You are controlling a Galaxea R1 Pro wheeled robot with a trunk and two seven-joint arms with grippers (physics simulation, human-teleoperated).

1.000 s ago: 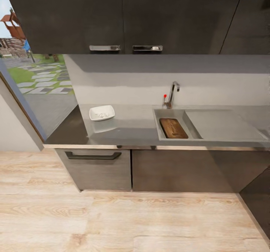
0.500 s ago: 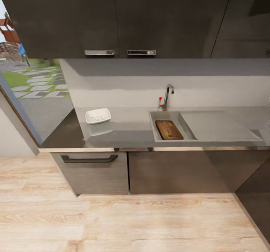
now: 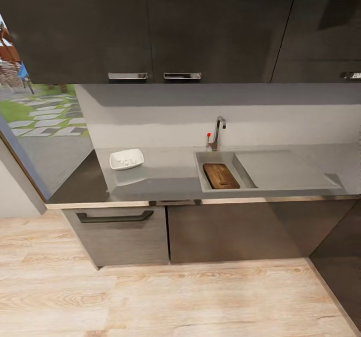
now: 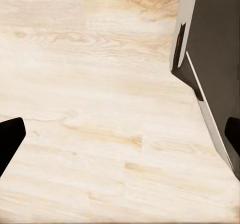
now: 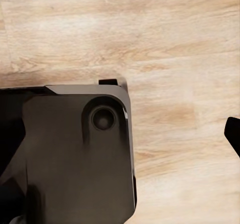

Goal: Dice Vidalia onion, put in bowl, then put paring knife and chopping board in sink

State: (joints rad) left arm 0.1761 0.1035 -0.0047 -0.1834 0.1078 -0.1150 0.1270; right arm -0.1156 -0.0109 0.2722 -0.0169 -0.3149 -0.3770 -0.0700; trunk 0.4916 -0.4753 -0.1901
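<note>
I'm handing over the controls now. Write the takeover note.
Left tool: fingers wide apart over the wooden floor, empty. Right tool: one fingertip shows at the picture's edge; state unclear.
Chopping board lies in the sink. Bowl is on the countertop, with small pale bits inside, too small to name.
Knife is too small to make out; check it's in the sink. Otherwise the job looks finished.

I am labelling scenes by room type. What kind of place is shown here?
A home kitchen, most likely: a steel sink with a chrome tap, set in a grey countertop between dark cabinets.
</note>
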